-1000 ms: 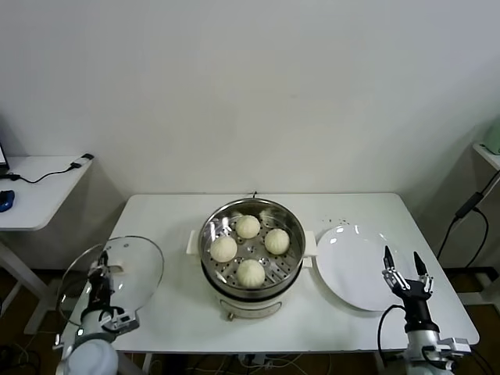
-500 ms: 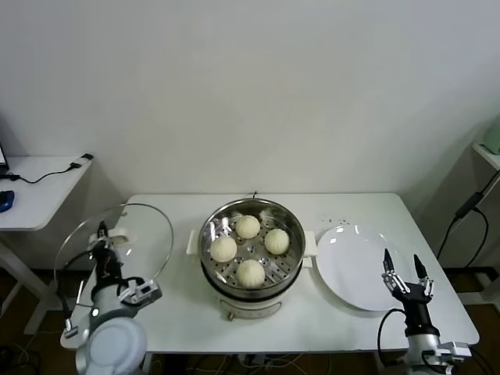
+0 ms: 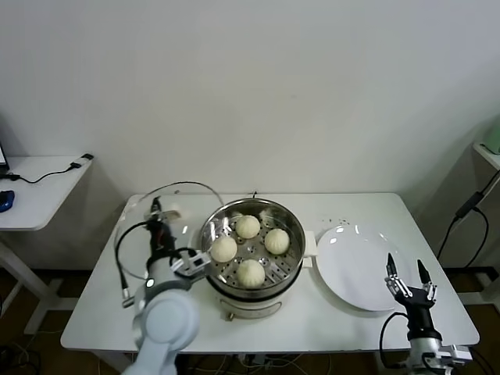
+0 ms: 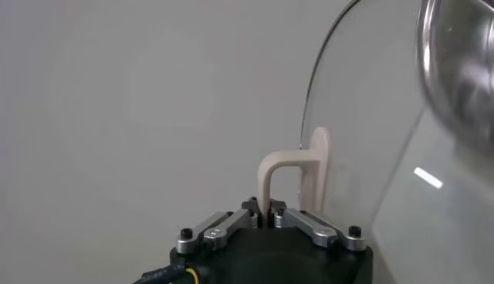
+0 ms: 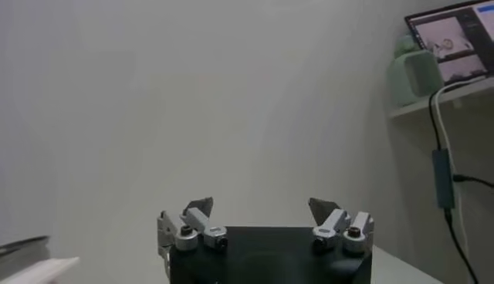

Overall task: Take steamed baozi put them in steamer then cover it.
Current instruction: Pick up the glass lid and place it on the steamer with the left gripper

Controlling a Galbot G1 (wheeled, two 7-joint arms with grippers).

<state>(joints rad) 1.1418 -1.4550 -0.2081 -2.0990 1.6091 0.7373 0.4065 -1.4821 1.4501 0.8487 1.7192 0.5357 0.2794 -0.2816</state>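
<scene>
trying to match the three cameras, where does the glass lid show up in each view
Head view: glass lid held roughly level by the left gripper, left of the steamer.
Left wrist view: lid edge-on, gripper shut on its handle.
Right wrist view: not in it.
Shared landmark: the lid's white handle.

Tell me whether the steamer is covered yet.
Not yet. The steamer is open, four buns visible; the left gripper holds the lid roughly level beside it.

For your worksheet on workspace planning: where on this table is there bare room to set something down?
Bare table behind the white plate, and along the front edge left of the steamer. Crowded on the steamer's left, where the left gripper holds the cover.
</scene>
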